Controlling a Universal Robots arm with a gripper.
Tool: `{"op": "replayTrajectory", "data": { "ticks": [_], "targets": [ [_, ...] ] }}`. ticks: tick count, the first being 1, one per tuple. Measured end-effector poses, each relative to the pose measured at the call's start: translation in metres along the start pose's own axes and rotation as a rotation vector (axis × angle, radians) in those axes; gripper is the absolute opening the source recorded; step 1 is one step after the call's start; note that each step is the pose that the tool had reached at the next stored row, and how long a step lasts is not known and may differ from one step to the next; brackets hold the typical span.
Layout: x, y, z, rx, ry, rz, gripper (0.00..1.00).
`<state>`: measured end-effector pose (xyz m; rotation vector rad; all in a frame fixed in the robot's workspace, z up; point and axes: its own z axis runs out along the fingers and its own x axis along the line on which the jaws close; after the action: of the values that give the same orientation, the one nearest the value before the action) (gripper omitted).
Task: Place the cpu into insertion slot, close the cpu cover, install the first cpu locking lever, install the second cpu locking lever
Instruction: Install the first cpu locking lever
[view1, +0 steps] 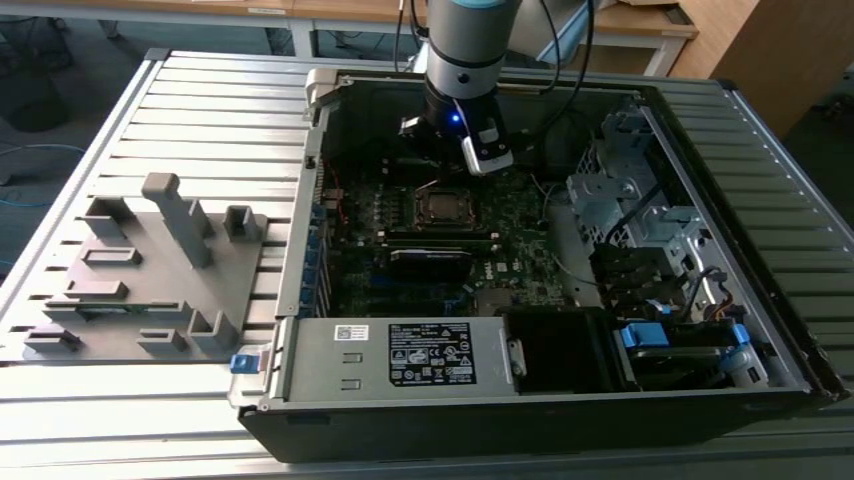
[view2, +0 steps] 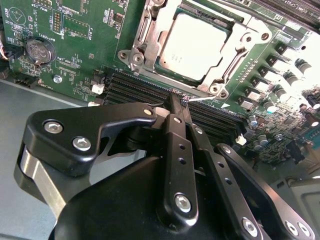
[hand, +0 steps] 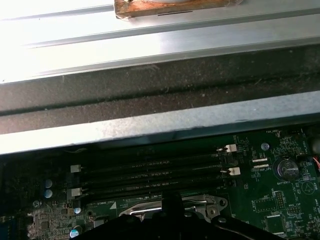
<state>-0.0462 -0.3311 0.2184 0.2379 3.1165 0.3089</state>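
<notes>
Rows of long black memory slots (view2: 132, 90) lie just beside the socket on the green motherboard (view2: 75, 65). A grey plastic fixture (view1: 147, 270) stands at the exterior view's left, outside the black computer case (view1: 534, 430). In the second wrist view the gripper (view2: 179, 102) body hides part of the board. Its black fingers (view2: 172, 130) are drawn together, with the tips at a thin silver lever (view2: 205, 99); whether they grasp it cannot be told. The flat silver-grey square cpu (view2: 192, 47) sits in the socket, framed by the thin silver metal cpu cover (view2: 151, 37).

Exterior view high over the computer case (view1: 534, 410); both wrist views close above its motherboard (view2: 75, 75) (hand: 280, 210).
</notes>
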Motion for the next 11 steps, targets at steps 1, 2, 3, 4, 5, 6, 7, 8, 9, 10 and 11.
{"op": "replayTrajectory", "data": {
  "ticks": [1,2,3,4,5,6,7,8,9,10,11],
  "targets": [
    [0.0000,0.0000,0.0002,0.0001,0.0001,0.000,0.10],
    [0.0000,-0.0002,0.0009,0.0002,0.0001,0.000,0.10],
    [0.0000,-0.0003,0.0014,0.0002,0.0001,0.000,0.10],
    [0.0000,-0.0003,0.0015,0.0002,0.0001,0.000,0.10],
    [0.0000,-0.0003,0.0015,0.0002,0.0000,0.000,0.10],
    [0.0000,-0.0003,0.0017,0.0001,0.0001,0.000,0.10],
    [0.0000,-0.0004,0.0019,-0.0001,-0.0001,0.000,0.10],
    [0.0000,-0.0004,0.0022,-0.0001,-0.0001,0.000,0.10],
    [-0.0001,-0.0005,0.0025,0.0000,-0.0002,0.000,0.10],
    [0.0000,-0.0006,0.0028,0.0001,-0.0003,0.000,0.10],
    [0.0000,-0.0006,0.0032,0.0001,-0.0005,0.000,0.10]
  ]
}}
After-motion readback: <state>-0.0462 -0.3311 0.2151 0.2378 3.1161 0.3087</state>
